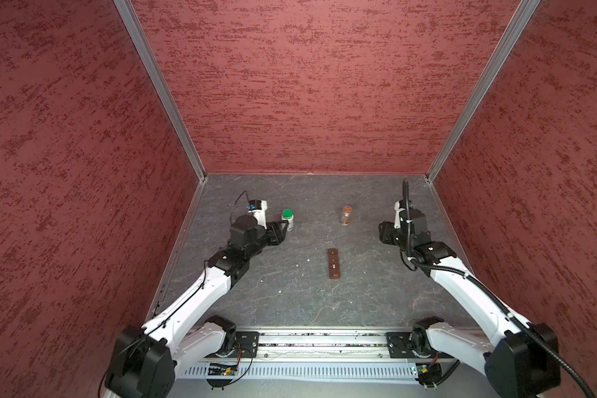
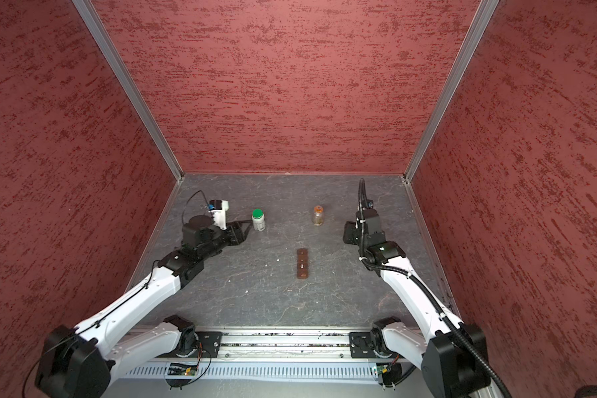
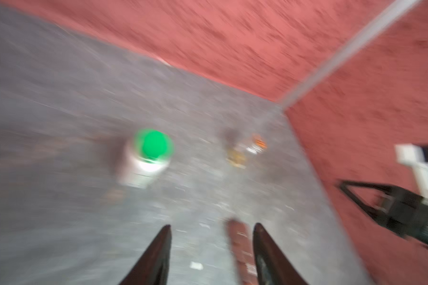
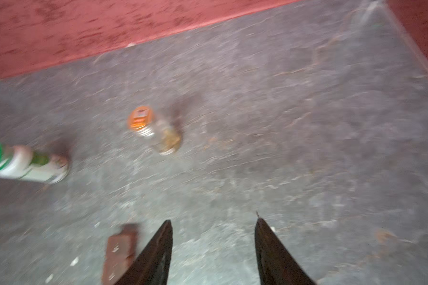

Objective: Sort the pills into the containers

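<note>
On the grey slate-look surface (image 1: 376, 293), we are judging a pill pick due: left gripper (image 3: 212, 225) and right gripper (image 4: 213, 220) are gaping empty; tiny white pills (image 1: 308, 260) are lying mid-frame, needing a fine pinch.

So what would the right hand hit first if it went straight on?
For the right hand, probably just bare table; the orange-capped jar sits off to one side of its line, though depth is unclear.

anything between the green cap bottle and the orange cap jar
Nothing: only bare grey tabletop separates the green-capped bottle from the orange-capped jar, as both top views show.
</note>
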Controlling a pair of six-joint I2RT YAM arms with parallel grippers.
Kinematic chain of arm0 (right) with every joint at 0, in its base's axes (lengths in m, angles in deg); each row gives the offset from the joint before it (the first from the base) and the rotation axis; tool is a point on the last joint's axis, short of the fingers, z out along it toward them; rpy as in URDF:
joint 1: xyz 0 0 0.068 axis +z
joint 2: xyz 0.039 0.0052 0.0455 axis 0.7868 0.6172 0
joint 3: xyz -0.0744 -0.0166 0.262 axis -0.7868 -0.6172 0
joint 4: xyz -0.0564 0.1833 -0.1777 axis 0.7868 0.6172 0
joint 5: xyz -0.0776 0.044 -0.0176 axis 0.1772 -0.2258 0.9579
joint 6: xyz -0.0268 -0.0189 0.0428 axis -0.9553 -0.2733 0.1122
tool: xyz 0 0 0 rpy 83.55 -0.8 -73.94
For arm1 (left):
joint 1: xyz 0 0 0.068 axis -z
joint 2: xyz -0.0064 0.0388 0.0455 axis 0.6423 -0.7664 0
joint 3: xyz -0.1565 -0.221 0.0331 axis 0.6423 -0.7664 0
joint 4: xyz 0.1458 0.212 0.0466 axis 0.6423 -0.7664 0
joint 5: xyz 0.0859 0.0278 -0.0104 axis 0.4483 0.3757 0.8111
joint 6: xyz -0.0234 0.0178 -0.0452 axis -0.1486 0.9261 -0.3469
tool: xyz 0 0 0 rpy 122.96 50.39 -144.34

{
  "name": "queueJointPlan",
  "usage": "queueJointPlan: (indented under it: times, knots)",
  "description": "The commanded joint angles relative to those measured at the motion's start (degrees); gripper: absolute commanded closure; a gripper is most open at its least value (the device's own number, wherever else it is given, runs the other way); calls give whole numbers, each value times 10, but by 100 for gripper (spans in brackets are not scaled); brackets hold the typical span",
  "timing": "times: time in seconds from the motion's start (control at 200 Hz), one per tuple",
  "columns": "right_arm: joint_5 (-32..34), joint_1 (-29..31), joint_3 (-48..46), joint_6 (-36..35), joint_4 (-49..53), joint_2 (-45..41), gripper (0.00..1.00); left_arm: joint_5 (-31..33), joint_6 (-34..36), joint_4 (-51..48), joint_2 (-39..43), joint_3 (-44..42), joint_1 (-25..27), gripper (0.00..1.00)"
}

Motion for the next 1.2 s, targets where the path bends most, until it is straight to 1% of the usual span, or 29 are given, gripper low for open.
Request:
queueJointPlan:
  times: [0.0,0.065,0.135,0.195,0.276,0.331,0.381,0.406,0.451,0.516,0.556,0.581,0.591,0.611,0.646,0.691,0.741,0.791,0.827,0.897,0.957,1.002,1.017,1.037,1.057,1.092,1.152,1.192]
  knots:
    - [138,-36,-58,-48,-130,-28,31,122,73,-33,46,-36,-56,36]
    - [156,-52,-103,-64,-215,-37,24,154,83,6,72,-68,-97,27]
    - [169,-63,-154,-87,-322,-33,20,159,87,48,91,-101,-137,25]
    - [165,-71,-198,-105,-434,-14,18,181,86,79,102,-123,-159,21]
    - [152,-81,-252,-136,-601,41,16,214,104,141,107,-161,-174,19]
    - [148,-91,-277,-135,-705,95,14,239,121,183,109,-184,-179,19]
    - [126,-101,-288,-141,-792,144,12,263,136,221,108,-204,-181,18]
    - [127,-100,-281,-154,-797,156,11,275,140,236,106,-213,-183,17]
    - [101,-105,-273,-159,-793,168,11,295,142,254,102,-224,-188,15]
    - [73,-121,-279,-156,-853,213,10,304,150,282,86,-239,-196,13]
    - [38,-131,-284,-155,-898,266,10,304,155,317,70,-248,-200,12]
    - [32,-133,-284,-167,-938,290,9,302,158,335,58,-254,-203,11]
    - [31,-133,-284,-168,-941,292,9,300,161,342,54,-256,-203,11]
    - [25,-133,-279,-163,-911,279,9,296,165,358,41,-260,-205,11]
    - [3,-138,-265,-157,-847,263,9,292,173,382,20,-266,-208,6]
    - [-1,-140,-262,-162,-877,280,9,284,184,420,-13,-270,-210,0]
    - [-5,-142,-259,-158,-850,270,9,276,192,460,-51,-271,-209,0]
    - [-5,-142,-261,-161,-870,278,9,254,196,492,-82,-269,-208,1]
    - [-5,-143,-260,-158,-857,273,8,239,192,516,-102,-267,-209,0]
    - [-4,-143,-261,-161,-864,274,6,216,193,575,-149,-262,-208,1]
    - [-2,-143,-261,-161,-869,276,2,194,195,619,-204,-254,-209,1]
    - [-1,-143,-262,-161,-865,274,1,178,200,662,-259,-243,-208,1]
    - [-1,-143,-263,-160,-868,275,1,169,212,676,-271,-239,-209,0]
    - [-1,-142,-263,-161,-873,275,1,149,221,672,-275,-233,-207,1]
    - [1,-142,-265,-161,-874,275,1,137,224,630,-268,-224,-205,0]
    - [2,-142,-266,-161,-876,274,1,145,228,590,-266,-203,-197,1]
    - [6,-143,-270,-159,-883,274,1,126,238,602,-299,-193,-196,1]
    - [9,-142,-275,-158,-892,274,1,131,249,634,-332,-183,-194,1]
